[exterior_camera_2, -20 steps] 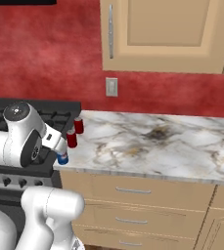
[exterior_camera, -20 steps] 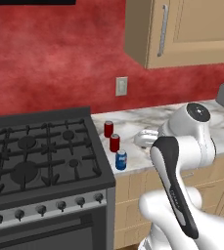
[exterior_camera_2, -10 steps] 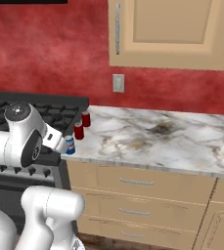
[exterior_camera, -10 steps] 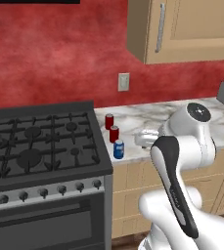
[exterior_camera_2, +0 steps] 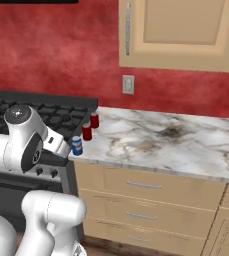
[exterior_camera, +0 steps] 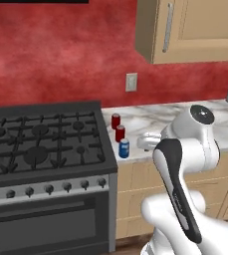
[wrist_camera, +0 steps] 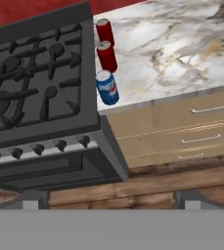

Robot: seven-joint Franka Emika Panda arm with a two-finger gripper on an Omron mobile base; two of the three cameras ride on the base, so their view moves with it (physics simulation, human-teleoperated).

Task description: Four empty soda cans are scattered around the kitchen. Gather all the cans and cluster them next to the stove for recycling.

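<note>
Three soda cans stand in a row on the marble counter right beside the stove [exterior_camera: 41,144]: two red cans [exterior_camera: 116,121] [exterior_camera: 120,133] and a blue can [exterior_camera: 124,148] nearest the counter's front edge. The right base view shows the same red cans [exterior_camera_2: 94,120] [exterior_camera_2: 87,131], blue can [exterior_camera_2: 76,145] and stove [exterior_camera_2: 61,112]. Looking down from the hand, I see the red cans [wrist_camera: 103,30] [wrist_camera: 106,55], the blue can [wrist_camera: 107,88] and the stove [wrist_camera: 35,78]. My gripper [wrist_camera: 111,200] is open and holds nothing, hanging in front of the counter edge, well short of the cans.
The marble counter [exterior_camera_2: 176,145] runs off to the right over wooden drawers [exterior_camera_2: 151,200]. A wall outlet [exterior_camera: 131,81] sits on the red wall, with an upper cabinet [exterior_camera: 195,30] above. Grey knobs [exterior_camera: 65,185] line the stove front above the oven door.
Both base views have shifted as the base drove, so the stove and cans sit further right in the picture. The cans kept their places on the counter. The gripper stays open.
</note>
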